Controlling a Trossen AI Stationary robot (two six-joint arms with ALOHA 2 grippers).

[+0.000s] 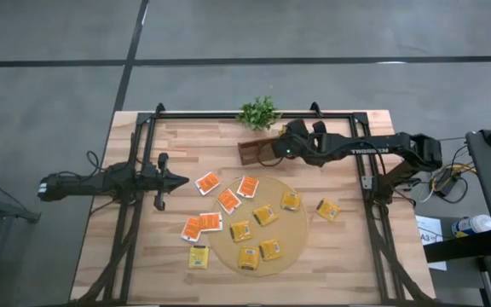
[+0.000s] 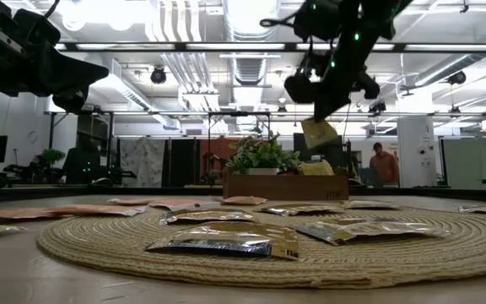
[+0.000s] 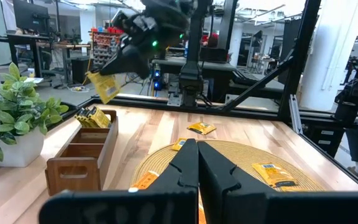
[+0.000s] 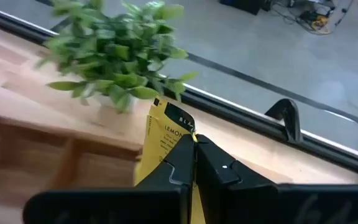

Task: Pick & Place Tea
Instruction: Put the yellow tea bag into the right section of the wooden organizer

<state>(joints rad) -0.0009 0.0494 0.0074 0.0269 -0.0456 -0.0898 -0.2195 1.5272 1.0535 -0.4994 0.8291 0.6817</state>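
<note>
- The right gripper [image 1: 277, 152] hangs in the air above the open brown wooden box [image 1: 254, 152] with dividers, its two dark fingers pinched together on one small flat yellow tea packet [image 4: 164, 140].
- In the low view that yellow tea packet [image 2: 319, 133] dangles below the gripper [image 2: 321, 118], clear of the wooden box [image 2: 285, 186] beneath it and not touching it.
- In the left wrist view the same packet [image 3: 103, 86] hangs tilted from the right gripper [image 3: 114, 70], over the end compartment of the box [image 3: 82, 158], where other yellow packets [image 3: 94, 116] already stand.
- Just beyond the right gripper, past the box, stands the small green leafy plant in a white pot [image 1: 258, 112].
- The left gripper [image 1: 180, 180] is held well above the light wooden table [image 1: 143, 136], fingers closed together on nothing; the tips point toward the nearest orange-red tea packet with white edging [image 1: 206, 182], which lies just ahead of them.
- Farther ahead of the left gripper lies the large round tan woven mat [image 1: 301, 234], with several yellow square packets [image 1: 265, 214] flat on it.
- More orange-red packets [image 1: 201, 225] lie between the left gripper and the mat's edge, some on bare wood.
- One yellow packet [image 1: 327, 209] lies off the mat, below the right arm.
- A person in an orange top [image 2: 384, 165] stands far behind the table.
</note>
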